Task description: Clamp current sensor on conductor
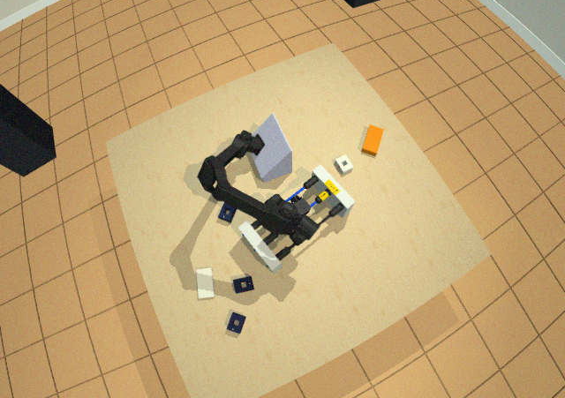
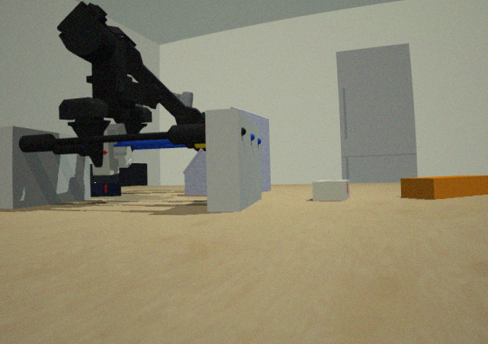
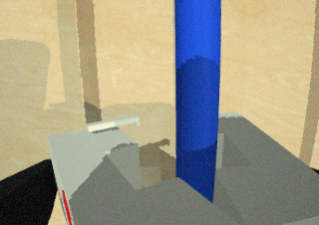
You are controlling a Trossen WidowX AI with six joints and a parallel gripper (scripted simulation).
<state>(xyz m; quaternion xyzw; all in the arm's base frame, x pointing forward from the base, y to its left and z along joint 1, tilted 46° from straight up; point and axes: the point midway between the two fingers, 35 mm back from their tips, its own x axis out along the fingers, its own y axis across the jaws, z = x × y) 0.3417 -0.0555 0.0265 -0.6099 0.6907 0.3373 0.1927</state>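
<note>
The light-grey split-core sensor [image 2: 111, 162] [image 3: 85, 152] sits around a blue conductor [image 3: 197, 31], a half on each side of it. In the wrist view a gap shows between the halves, and the pale latch arm [image 3: 117, 123] does not reach the right half. A red arrow [image 2: 104, 152] on the sensor points toward the right-hand white block [image 2: 223, 162] [image 1: 340, 195]. A yellow tag [image 1: 323, 196] is on the middle conductor beside that block's yellow label [image 1: 332, 186]; their lettering is too small to read. My gripper [image 2: 117, 146] is shut on the sensor, fingers wide apart.
The second white block [image 1: 259, 248] holds the conductors' other ends. A black conductor [image 2: 130, 137] runs alongside. A lilac wedge [image 1: 274, 149], navy pieces [image 1: 237, 290] [image 1: 232, 329], a white slab [image 1: 205, 283], a white square ring [image 1: 338, 163] and an orange block [image 1: 372, 140] stand around.
</note>
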